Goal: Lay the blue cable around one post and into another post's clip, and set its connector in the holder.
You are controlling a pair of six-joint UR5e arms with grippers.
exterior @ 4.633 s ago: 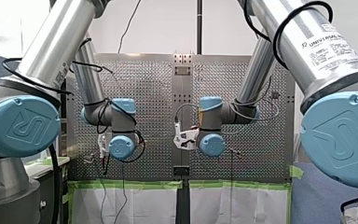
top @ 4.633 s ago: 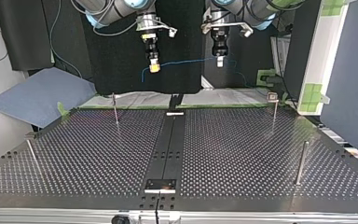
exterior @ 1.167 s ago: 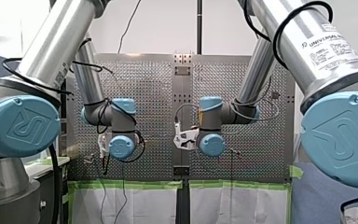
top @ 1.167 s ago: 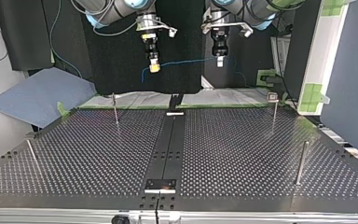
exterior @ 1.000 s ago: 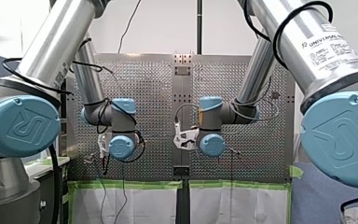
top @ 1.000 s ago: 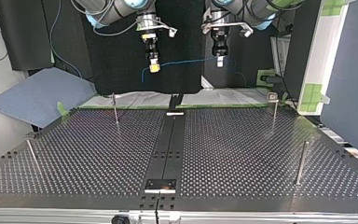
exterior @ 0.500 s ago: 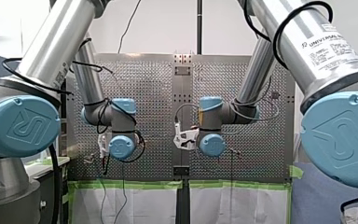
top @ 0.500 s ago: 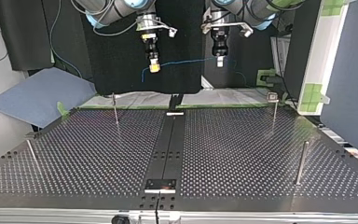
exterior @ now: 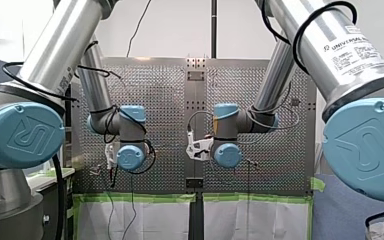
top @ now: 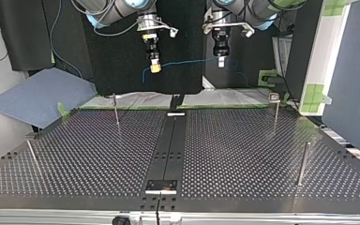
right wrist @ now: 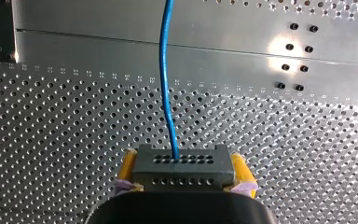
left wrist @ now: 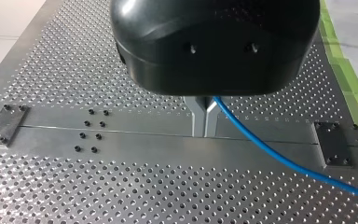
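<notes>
In the right wrist view my right gripper (right wrist: 182,164) is shut on a dark grey connector (right wrist: 182,173), with its yellow pads (right wrist: 128,164) at either side. The blue cable (right wrist: 164,70) leaves the connector and runs straight ahead over the perforated plate. The metal fingers of my left gripper (left wrist: 204,111) are shut on the blue cable (left wrist: 270,151), which trails off to one side. In the top view my right gripper (top: 155,68) and my left gripper (top: 221,62) hang high behind the table, with the cable (top: 187,61) stretched between them.
Thin posts stand on the perforated table (top: 243,154): one at the back left (top: 116,110), one with a clip on top at the back right (top: 275,112), one at the right (top: 303,164), and a leaning one at the left (top: 32,155). A small plate (top: 161,186) sits on the centre strip.
</notes>
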